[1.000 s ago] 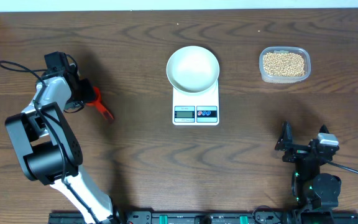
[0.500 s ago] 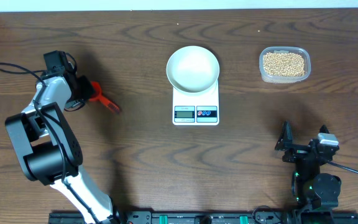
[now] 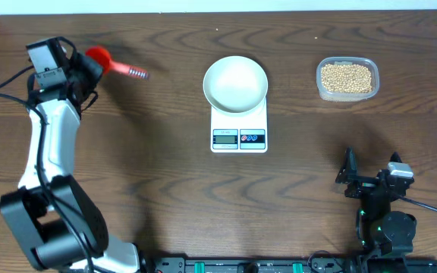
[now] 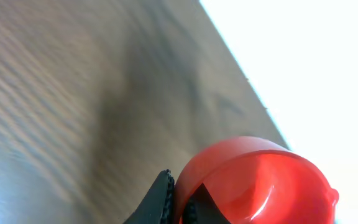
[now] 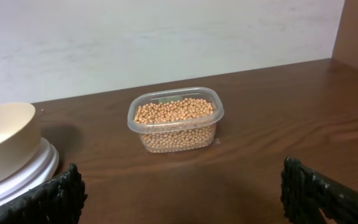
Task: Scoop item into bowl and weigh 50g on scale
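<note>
Overhead: straight down over brown wooden desk (image 3: 165, 174). Left wrist: very near round red plastic scoop (image 4: 260, 186). Right wrist: low, level, sharing clear rounded plastic tub (image 5: 219, 114) and round white bowl (image 5: 5, 142) with overhead.

the bowl (image 3: 235, 82) sits on the scale (image 3: 239, 121) mid-table; the tub (image 3: 347, 98) of beans (image 3: 346, 76) lies far right, the scoop (image 3: 105, 62) far left.
</note>
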